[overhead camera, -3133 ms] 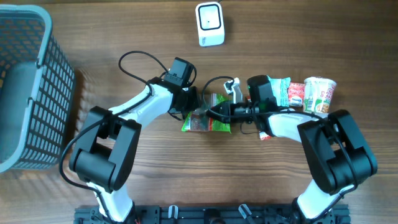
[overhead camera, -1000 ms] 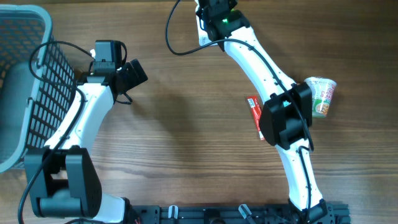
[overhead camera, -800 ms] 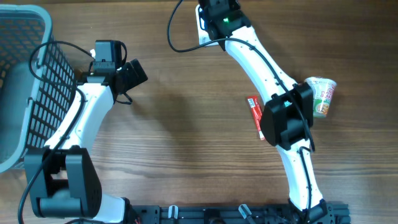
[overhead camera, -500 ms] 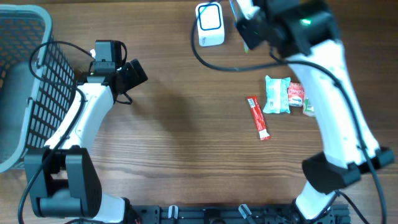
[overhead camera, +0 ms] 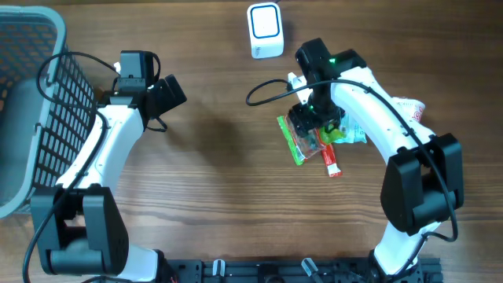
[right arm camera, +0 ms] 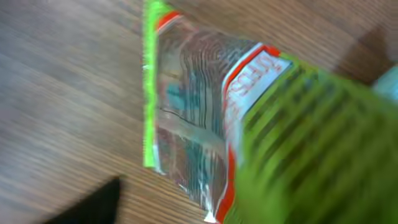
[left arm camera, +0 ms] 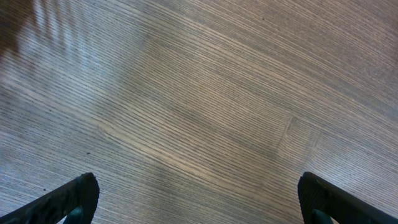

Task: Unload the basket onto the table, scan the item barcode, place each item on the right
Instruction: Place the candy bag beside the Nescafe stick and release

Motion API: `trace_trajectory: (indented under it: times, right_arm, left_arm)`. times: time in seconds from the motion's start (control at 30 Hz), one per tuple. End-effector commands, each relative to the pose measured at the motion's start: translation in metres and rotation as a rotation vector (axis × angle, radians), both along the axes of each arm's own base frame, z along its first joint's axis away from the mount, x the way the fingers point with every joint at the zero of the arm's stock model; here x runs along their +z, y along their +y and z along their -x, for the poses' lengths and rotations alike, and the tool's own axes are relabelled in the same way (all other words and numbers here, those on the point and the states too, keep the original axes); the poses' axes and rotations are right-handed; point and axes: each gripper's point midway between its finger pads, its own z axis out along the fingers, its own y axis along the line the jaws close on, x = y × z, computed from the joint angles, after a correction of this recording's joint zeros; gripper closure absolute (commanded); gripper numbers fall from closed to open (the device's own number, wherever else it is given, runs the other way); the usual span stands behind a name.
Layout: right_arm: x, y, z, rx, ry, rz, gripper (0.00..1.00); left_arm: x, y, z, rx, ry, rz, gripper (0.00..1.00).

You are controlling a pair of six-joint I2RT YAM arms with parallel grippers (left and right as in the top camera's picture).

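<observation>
The item, a green snack packet (overhead camera: 293,141) with a clear window, lies tilted on the table in the overhead view, below the white barcode scanner (overhead camera: 265,30) at the back edge. My right gripper (overhead camera: 314,124) hangs right over its right part. In the blurred right wrist view the green packet (right arm camera: 292,137) fills the middle and right of the frame. One dark finger (right arm camera: 93,202) stands well off its left edge, so the jaws are open. My left gripper (overhead camera: 173,91) is open at the far left, over bare wood (left arm camera: 199,112) with nothing between its fingers (left arm camera: 78,196).
A grey mesh basket (overhead camera: 35,102) stands at the left edge. A red stick packet (overhead camera: 332,161), a teal packet (overhead camera: 355,135) and a cup of noodles (overhead camera: 410,110), partly hidden by my right arm, lie right of the item.
My right arm has swung from the scanner down to the middle right of the table with the green packet, and its jaws have opened. The left arm has moved away to the far left and opened.
</observation>
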Motion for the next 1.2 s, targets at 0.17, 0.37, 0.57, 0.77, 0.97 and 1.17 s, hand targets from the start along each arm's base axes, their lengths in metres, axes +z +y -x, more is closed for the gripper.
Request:
trace_trajectory:
  times: [0.17, 0.37, 0.57, 0.77, 0.97, 1.17]
  right_arm:
    - [0.103, -0.006, -0.032, -0.090, -0.275, -0.017, 0.00]
    - [0.137, -0.006, -0.034, -0.094, -0.389, -0.067, 0.00]
    - [0.143, 0.000, -0.049, -0.097, -0.452, -0.095, 0.00]
    - [0.145, 0.002, -0.054, -0.098, -0.473, -0.105, 0.01]
    - [0.146, 0.003, -0.055, -0.098, -0.478, -0.107, 0.00]
    - [0.146, 0.003, -0.055, -0.098, -0.478, -0.107, 0.00]
  left_arm:
    - [0.001, 0.003, -0.001, 0.004, -0.004, -0.014, 0.00]
    - [0.001, 0.003, -0.001, 0.004, -0.004, -0.014, 0.00]
    - [0.001, 0.003, -0.001, 0.004, -0.004, -0.014, 0.00]
    - [0.001, 0.003, -0.001, 0.004, -0.004, -0.014, 0.00]
    - [0.001, 0.003, -0.001, 0.004, -0.004, -0.014, 0.00]
    - [0.001, 0.003, -0.001, 0.004, -0.004, -0.014, 0.00]
